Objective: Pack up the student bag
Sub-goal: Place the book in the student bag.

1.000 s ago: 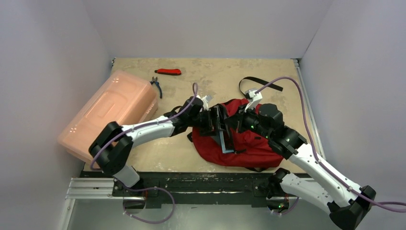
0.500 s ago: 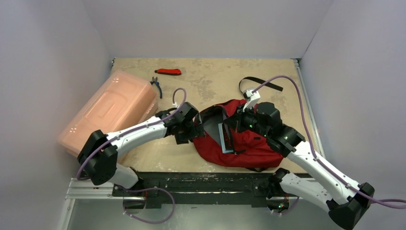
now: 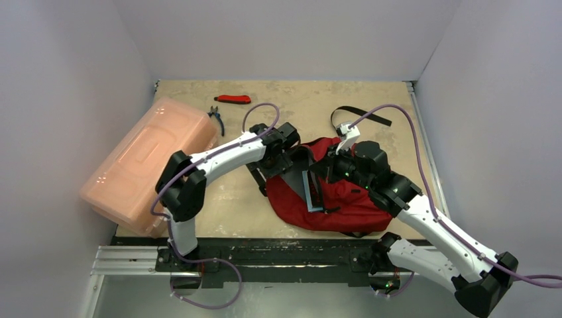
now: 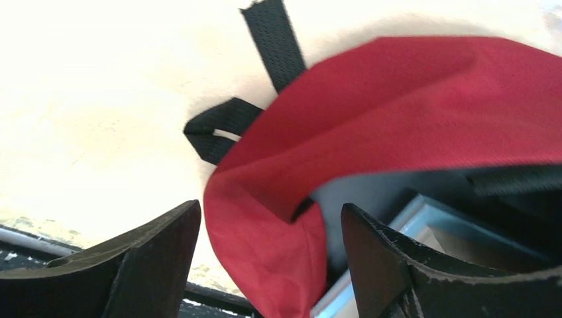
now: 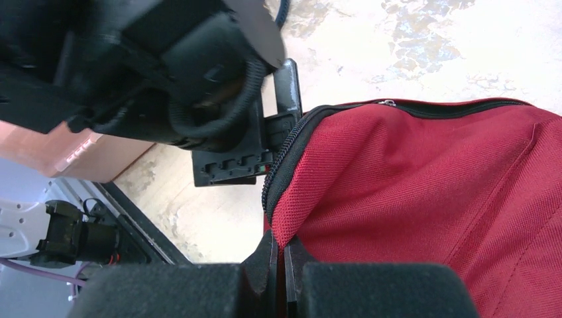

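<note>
I see the student bag [image 3: 344,202] lying on the bench [image 3: 291,99], right of centre and close to the near edge, with both arms meeting over its far left corner. Its main opening gapes toward the left arm.

The left fingers [image 4: 142,262] stand spread wide at the mouth of the bag. A fold of the red rim hangs between them, but neither finger presses on it. The right fingers [image 5: 378,291] are pressed together on the red fabric just below the black zipper [image 5: 285,159], pinching the edge of the opening.

Inside the open mouth, a flat item with a pale blue edge [image 3: 310,192] leans against the dark lining. My left wrist camera shows it just past the raised rim.

A black webbing strap [image 3: 361,112] trails from the bag across the bench toward the far right corner. Shorter black strap ends [image 4: 219,129] lie on the bench just beside the bag's left side.

A pink translucent box [image 3: 149,159] rests at the left wall, well apart from the bag. A pair of pliers [image 3: 217,119] lies by the box's far corner, and a small red tool [image 3: 233,99] sits beyond it near the back edge.
</note>
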You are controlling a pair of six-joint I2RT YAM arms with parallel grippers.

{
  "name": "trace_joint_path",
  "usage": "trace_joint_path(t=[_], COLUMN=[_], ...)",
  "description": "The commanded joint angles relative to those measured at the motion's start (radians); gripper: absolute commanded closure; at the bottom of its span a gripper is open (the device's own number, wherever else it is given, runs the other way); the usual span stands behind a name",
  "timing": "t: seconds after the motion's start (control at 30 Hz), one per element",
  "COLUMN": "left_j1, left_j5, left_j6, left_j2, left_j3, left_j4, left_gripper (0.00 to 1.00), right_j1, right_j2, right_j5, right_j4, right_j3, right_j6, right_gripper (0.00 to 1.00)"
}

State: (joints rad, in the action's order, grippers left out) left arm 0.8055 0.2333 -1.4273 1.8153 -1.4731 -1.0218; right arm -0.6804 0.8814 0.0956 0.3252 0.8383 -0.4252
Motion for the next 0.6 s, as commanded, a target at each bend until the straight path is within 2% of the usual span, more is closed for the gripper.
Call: trace_joint_path(t=[0.0,0.1,0.27,0.4,0.47,0.57], left_j1=[-0.004,-0.011,-0.016,-0.02,-0.033,-0.046], left_j5=[0.072,0.048,0.041,-0.034,-0.117,-0.175], left_j6=[-0.14,-0.132,-0.096,0.045,0.145,0.237], left_j2=[0.094,0.123,0.128,0.055,-0.007,-0.138], left_j3=[-0.102,-0.112,-0.126,-0.077,-0.014,0.115], left_j4=[-0.217,-0.193,-0.201,-0.097,0.023,0.143], left_gripper=[0.25,0.33,0.59,0.83,1.0,1.0], right_j1=[-0.003,-0.004,-0.004,-0.002,-0.003,-0.002], right_j2=[-0.013,-0.011,-0.013,-0.009,-0.001,0.014], right_j5=[-0.001,0.002,-0.001,-0.037,-0.071,-0.07], right_j4=[-0.047,-0.048,-0.039,-0.021,0.004,0.011], right_j3=[0.031,0.031,0.032,0.025,0.028,0.025], right_j6=[0.011,0.012,0.013,0.024,0.033,0.04], right_gripper=[1.0,1.0,1.0,1.0,1.0,1.0])
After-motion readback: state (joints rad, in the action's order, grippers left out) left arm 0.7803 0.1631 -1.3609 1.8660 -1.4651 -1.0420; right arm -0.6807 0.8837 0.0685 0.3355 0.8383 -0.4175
